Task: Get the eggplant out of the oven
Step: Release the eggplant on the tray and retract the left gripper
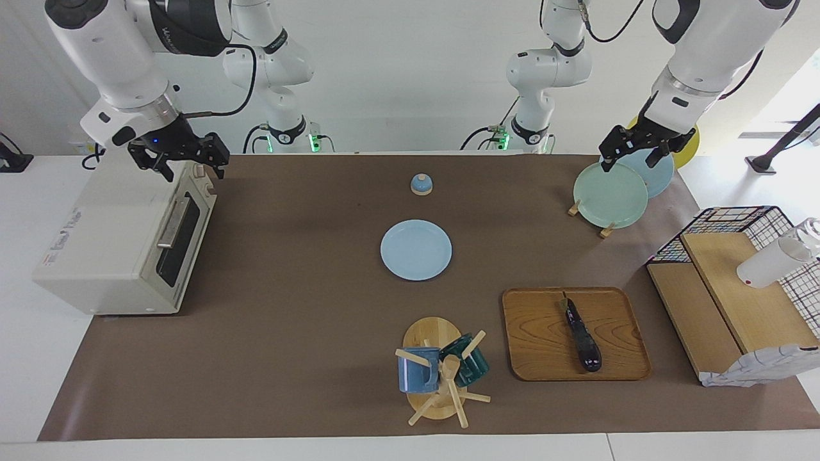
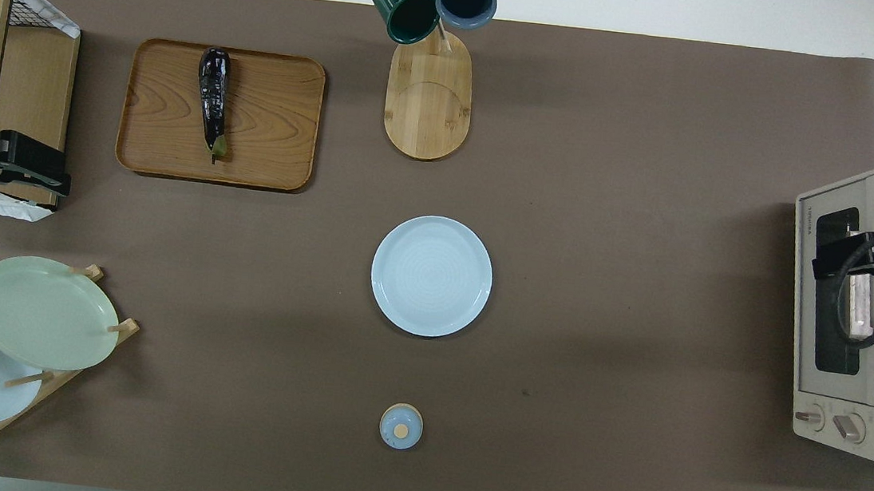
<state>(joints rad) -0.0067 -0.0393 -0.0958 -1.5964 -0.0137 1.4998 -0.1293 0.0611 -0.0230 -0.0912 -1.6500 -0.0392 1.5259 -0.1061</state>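
The dark purple eggplant (image 1: 582,336) lies on a wooden tray (image 1: 535,346), toward the left arm's end of the table and farther from the robots than the light blue plate. It also shows in the overhead view (image 2: 212,99). The cream-white oven (image 1: 122,243) stands at the right arm's end with its glass door shut (image 2: 840,308). My right gripper (image 1: 192,168) hangs open and empty over the oven's top front edge. My left gripper (image 1: 631,160) is open and empty near the plate rack.
A light blue plate (image 1: 416,250) lies mid-table, and a small blue lid (image 1: 421,184) sits nearer to the robots. A mug tree (image 1: 442,371) holds two mugs beside the tray. A rack of plates (image 1: 608,195) and a wire-and-wood shelf (image 1: 737,301) stand at the left arm's end.
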